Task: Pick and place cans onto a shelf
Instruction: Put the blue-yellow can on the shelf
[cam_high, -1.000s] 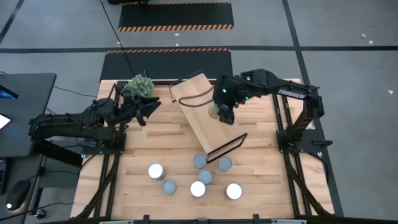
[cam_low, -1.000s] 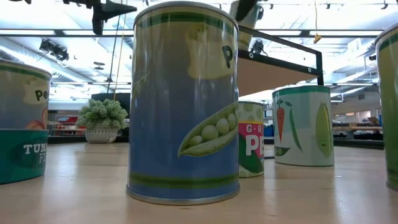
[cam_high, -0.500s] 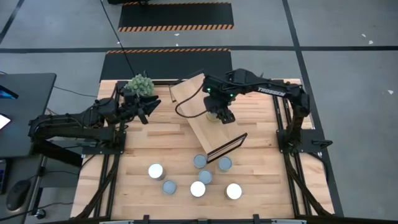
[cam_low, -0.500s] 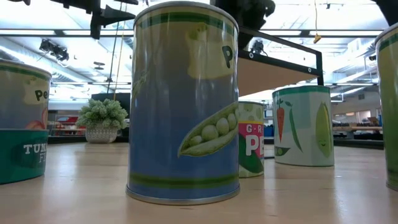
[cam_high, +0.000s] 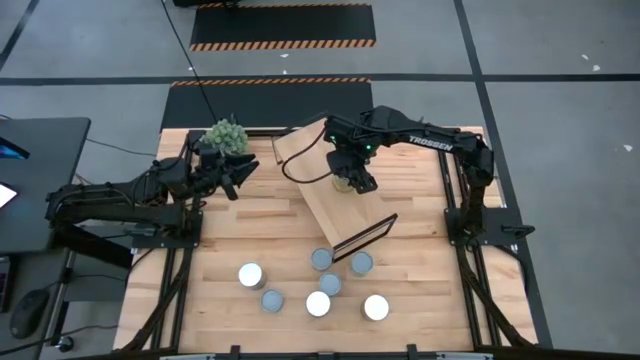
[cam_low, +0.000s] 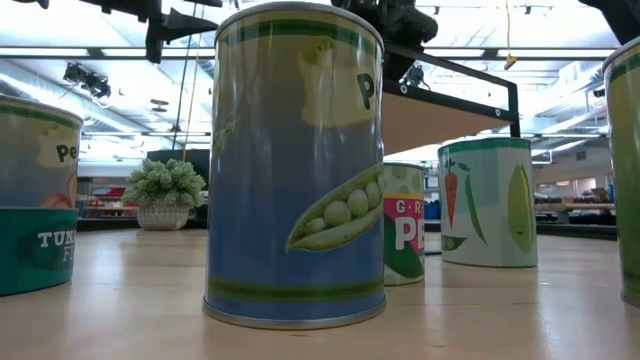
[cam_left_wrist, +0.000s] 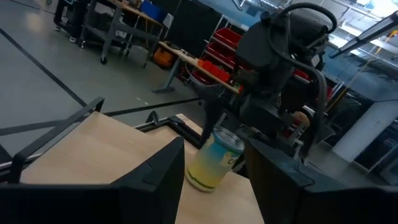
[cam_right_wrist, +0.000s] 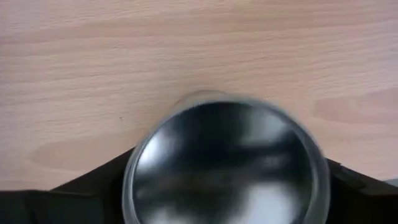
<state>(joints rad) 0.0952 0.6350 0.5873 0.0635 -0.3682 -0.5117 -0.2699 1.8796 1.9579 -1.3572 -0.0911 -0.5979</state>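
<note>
Cans (cam_high: 318, 303) are waiting in a cluster of seven at the lower centre of the high view, while one can (cam_left_wrist: 214, 158) is standing upright on the shelf (cam_high: 315, 150), just above the frame's centre, its long axis vertical and its round top facing up. Over the past second the right gripper (cam_high: 353, 178) has been coming down over that can on the plank; it is now sitting directly above it. In the right wrist view its dark fingers (cam_right_wrist: 93, 180) are flanking the can on both sides, opening around it, so the grip appears to be releasing. That suggests placement is nearly done, with lifting clear to follow. At the upper left, beside the plant ball (cam_high: 224, 136), the left gripper (cam_high: 238, 173) is idling with fingers spread and empty.
</note>
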